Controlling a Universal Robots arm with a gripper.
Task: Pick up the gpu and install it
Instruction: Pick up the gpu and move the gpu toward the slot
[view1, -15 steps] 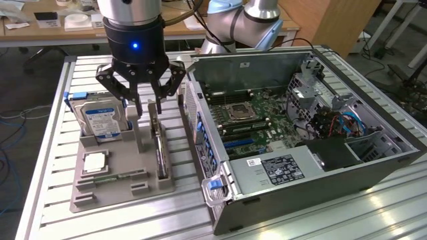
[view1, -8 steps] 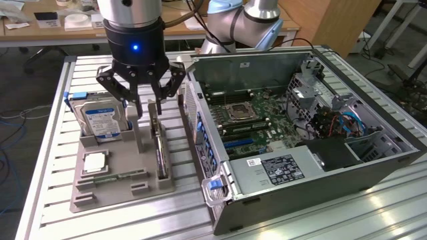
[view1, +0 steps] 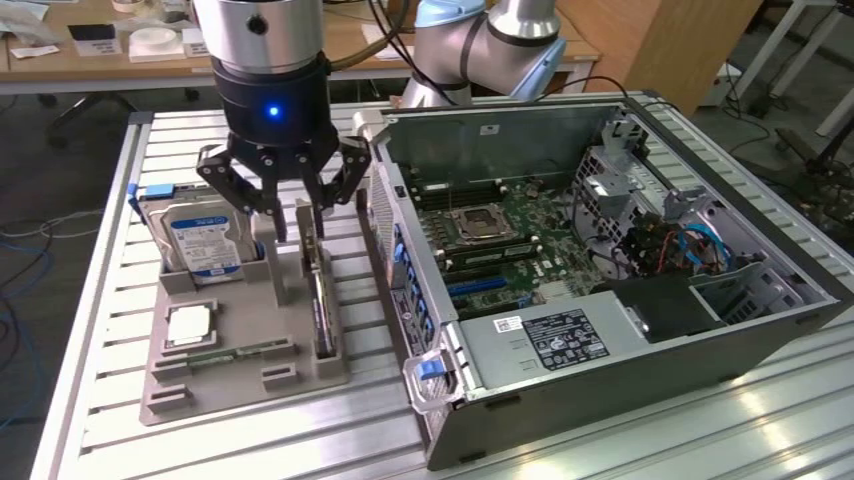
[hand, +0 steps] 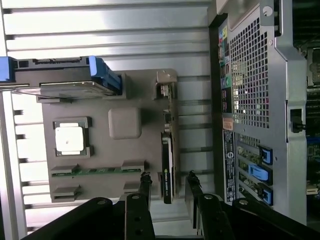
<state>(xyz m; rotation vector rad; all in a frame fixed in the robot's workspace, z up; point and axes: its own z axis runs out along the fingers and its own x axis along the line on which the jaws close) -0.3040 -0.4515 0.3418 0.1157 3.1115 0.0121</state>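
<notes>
Exterior view first: the gripper (view1: 296, 208) is seen poised over the grey holder tray (view1: 214, 395). Its fingers are spread, one set on each side of the gpu (view1: 320, 295). Nothing is pinched. In the wrist view a gap can be made out between each fingertip (hand: 145, 179) and the card, so the jaws are judged to straddle it without contact.

The gpu is stood on its long edge in a slot of the tray, at the side nearest the computer case (view1: 747, 330). Held like that, both flat faces are offered to the fingers, which is presumably why it is racked upright. The tray is parked just beside the case, on the exterior view's left, so a short carry is likely intended. The case is laid on its side with the panel off and the motherboard (view1: 507, 240) facing up, so its slots can be reached from above.

Elsewhere on the tray, the hard drive (view1: 200, 240) is propped upright, while the processor (view1: 187, 325) is laid flat in a recess and the memory stick is stood on edge.

Edge-on, the gpu is seen as a thin dark slab. A small green mark is noted near the fingertips, and green board is shown toward the end away from them.
</notes>
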